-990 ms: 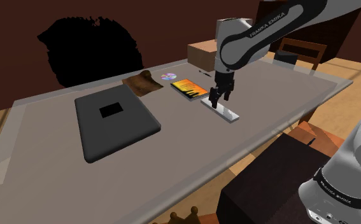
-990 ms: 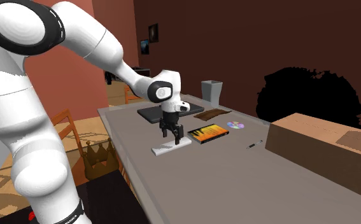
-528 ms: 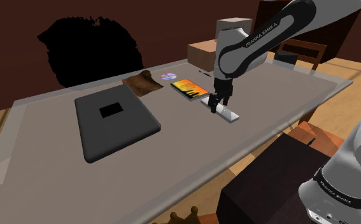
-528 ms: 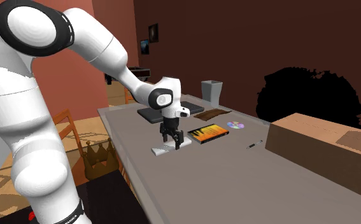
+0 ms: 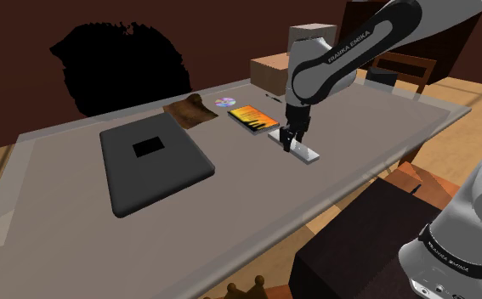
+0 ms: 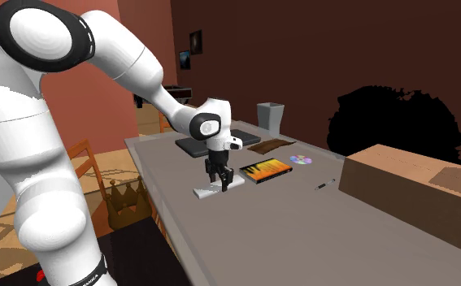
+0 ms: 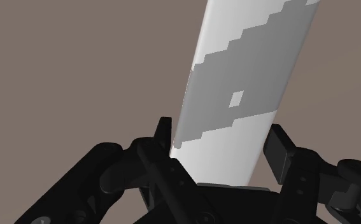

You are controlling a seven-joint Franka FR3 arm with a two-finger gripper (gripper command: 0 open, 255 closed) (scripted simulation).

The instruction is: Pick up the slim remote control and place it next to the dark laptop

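Farthest from the pincer (image 5: 288, 145), toward the shoulder view's left, the dark closed laptop (image 5: 154, 161) lies flat on the tabletop (image 5: 230, 212). The bare surface along its pincer-facing edge is, I judge, where the remote is meant to end up. Closer to the pincer but on its far side lie a brown cloth (image 5: 188, 110) and a small disc (image 5: 224, 103), both clear of the straight run between pincer and laptop. Just beside the pincer, again on the far side, is an orange-covered book (image 5: 252, 118). It is near enough that a lift should go straight up before any sideways move. The pincer points straight down with its tips at the tabletop, and the slim remote (image 5: 307, 153), white with grey patches, lies flat directly beneath it. Its middle sits between the tips and an end sticks out on either side. In the wrist view the two fingers (image 7: 162, 137) straddle the remote's narrow width and press against its long edges, so I read the pincer as clenched on the remote, which is not yet raised. Gripping across the narrow side suits such a thin, flat thing, and holding near the middle should keep the ends from sagging. Beyond the pincer, well apart, stands a cardboard box (image 5: 270, 72).
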